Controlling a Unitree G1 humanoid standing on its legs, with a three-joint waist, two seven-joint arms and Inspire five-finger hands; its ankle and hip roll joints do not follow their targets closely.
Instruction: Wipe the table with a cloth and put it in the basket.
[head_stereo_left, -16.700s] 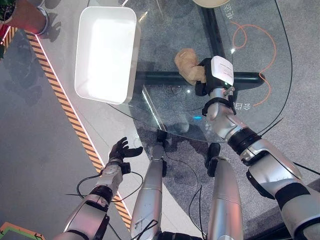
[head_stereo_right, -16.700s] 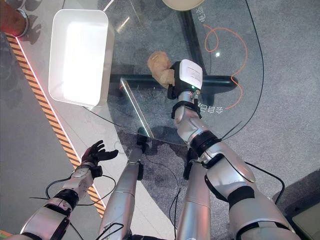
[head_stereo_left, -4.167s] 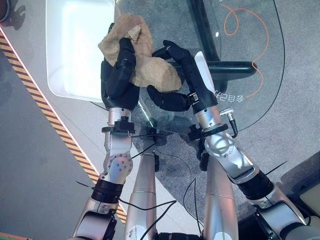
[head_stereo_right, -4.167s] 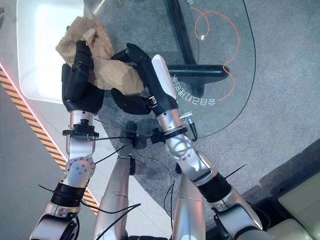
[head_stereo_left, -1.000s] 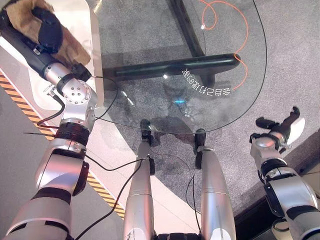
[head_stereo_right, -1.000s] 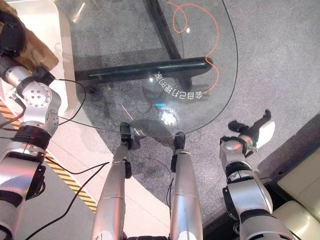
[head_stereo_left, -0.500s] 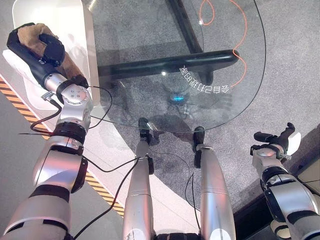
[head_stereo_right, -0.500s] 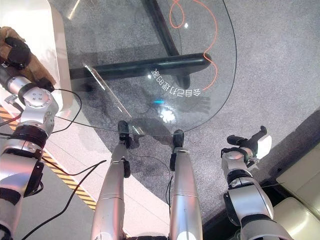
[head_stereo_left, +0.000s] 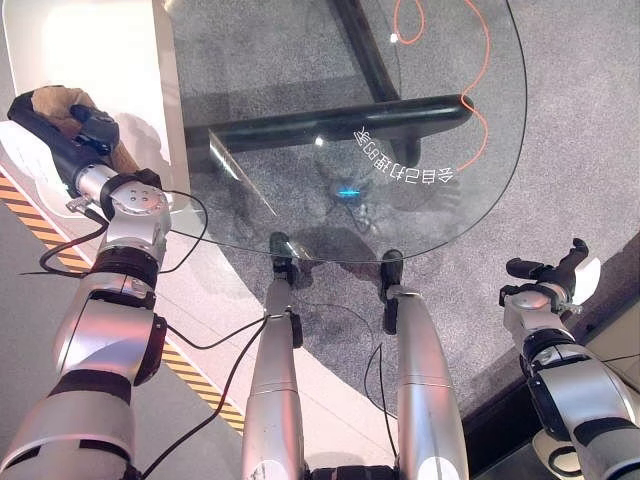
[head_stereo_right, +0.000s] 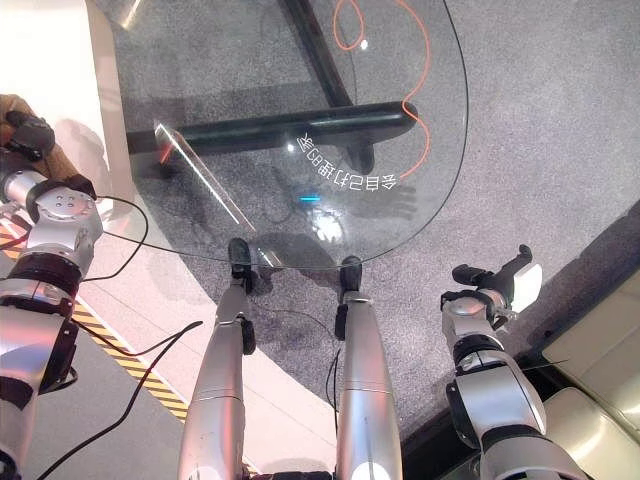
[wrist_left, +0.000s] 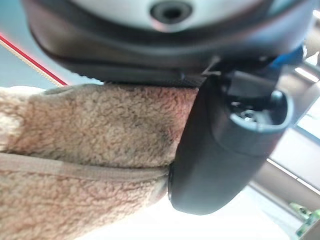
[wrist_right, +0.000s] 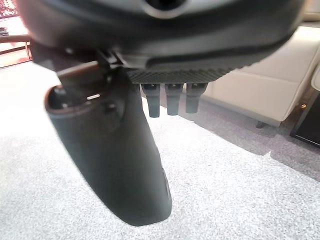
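Since half a second ago, little has moved: the left hand (head_stereo_left: 70, 135) stays over the white basket (head_stereo_left: 95, 45) at the upper left of the frame, its fingers still clenched round the tan cloth (wrist_left: 75, 165). Largest, the glass surface (head_stereo_left: 300, 120) spreads across the upper middle, an orange line printed on it. At the lower right, off the surface, the right hand (head_stereo_left: 555, 280) hangs with fingers released.
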